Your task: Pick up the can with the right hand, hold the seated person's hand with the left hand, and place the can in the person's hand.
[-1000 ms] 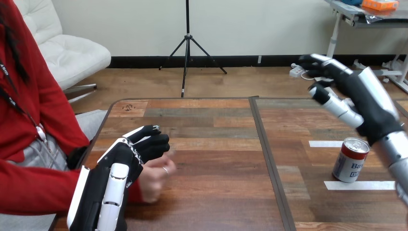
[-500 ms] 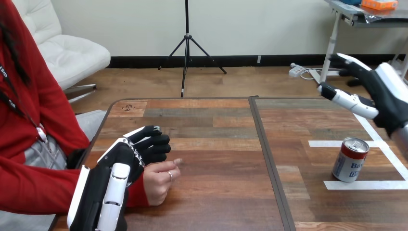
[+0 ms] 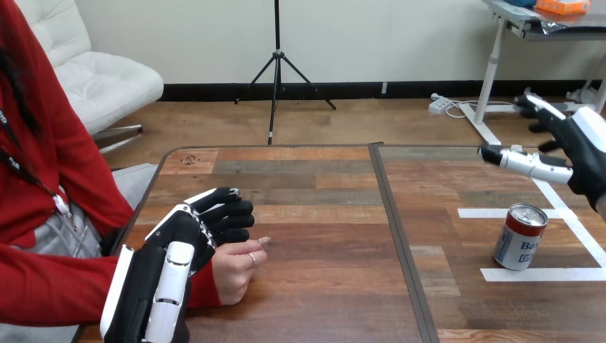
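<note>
right hand [image 3: 587,153] farther right, can [image 3: 521,237] below-left

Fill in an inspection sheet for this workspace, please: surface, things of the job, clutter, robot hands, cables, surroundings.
Surface: wooden table, with white tape lines on its right part.
Job's things: can upright on the table among the tape lines, untouched; person's hand rests on the table at the left, loosely closed.
Clutter: nothing seen.
Robot hands: left robot hand is raised well above the table, apart from the person's hand; it grips nothing. Right robot hand is open, raised above the can, apart from it.
Cables: nothing seen on the table.
Surroundings: a person sits at the table's left side.
</note>
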